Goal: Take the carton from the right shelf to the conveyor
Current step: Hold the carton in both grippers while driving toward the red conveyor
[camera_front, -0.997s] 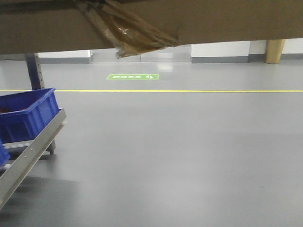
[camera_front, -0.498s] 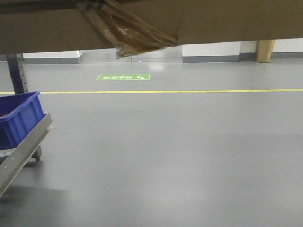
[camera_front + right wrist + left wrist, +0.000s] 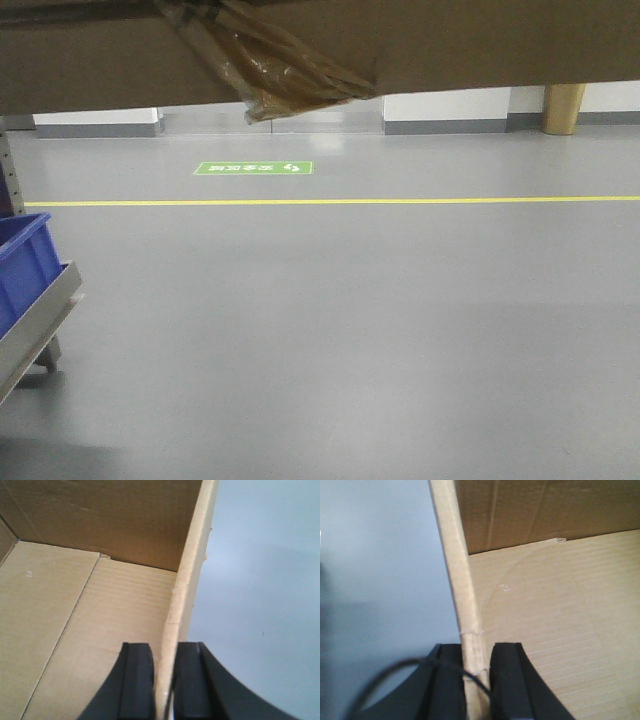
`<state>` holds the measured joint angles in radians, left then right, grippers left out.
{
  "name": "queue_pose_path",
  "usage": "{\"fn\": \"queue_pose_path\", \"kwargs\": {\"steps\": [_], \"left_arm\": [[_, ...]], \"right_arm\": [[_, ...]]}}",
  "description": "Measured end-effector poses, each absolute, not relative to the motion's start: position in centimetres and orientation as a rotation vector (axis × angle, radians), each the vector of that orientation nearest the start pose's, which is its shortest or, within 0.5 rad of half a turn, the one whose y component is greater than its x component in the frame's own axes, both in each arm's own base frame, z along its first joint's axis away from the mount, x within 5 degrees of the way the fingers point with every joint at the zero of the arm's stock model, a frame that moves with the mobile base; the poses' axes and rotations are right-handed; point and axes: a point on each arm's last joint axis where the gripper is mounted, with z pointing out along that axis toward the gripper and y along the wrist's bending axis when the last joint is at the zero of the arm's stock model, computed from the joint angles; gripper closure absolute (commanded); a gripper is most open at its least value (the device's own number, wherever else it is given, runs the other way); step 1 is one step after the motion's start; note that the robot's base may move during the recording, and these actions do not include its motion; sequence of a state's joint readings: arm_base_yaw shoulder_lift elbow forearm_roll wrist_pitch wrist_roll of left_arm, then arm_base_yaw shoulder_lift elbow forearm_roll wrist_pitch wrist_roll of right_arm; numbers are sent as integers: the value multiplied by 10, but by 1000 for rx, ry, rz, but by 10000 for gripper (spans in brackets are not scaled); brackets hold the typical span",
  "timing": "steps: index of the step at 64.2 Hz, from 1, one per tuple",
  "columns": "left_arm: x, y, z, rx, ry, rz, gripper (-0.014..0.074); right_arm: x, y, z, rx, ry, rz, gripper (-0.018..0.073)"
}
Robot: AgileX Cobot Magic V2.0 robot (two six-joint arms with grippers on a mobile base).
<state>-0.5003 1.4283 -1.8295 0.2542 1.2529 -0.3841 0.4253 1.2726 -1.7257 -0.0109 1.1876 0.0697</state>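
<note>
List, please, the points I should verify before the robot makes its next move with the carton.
1. Grip of the left hand on one wall of the carton: ok, shut on it.
2. Grip of the right hand on the opposite wall: ok, shut on it.
3. Carton raised off the floor: ok.
4. Floor straight ahead without obstacles: ok; the blue bin sits only at the far left edge.
5. Loose tape hanging from the carton's front: not ok, it may snag.
6. Position of the conveyor: cannot tell, no view shows it.
</note>
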Motion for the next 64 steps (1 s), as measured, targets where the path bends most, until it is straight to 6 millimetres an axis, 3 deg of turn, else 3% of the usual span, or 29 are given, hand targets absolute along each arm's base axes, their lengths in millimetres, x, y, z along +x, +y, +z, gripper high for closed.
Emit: {"fn": "queue_pose_path", "kwargs": {"steps": [64], "left_arm": [[252, -109, 485, 102, 2285, -91, 613]], "right_arm": [[212, 95, 499, -388, 2163, 270, 624]]}}
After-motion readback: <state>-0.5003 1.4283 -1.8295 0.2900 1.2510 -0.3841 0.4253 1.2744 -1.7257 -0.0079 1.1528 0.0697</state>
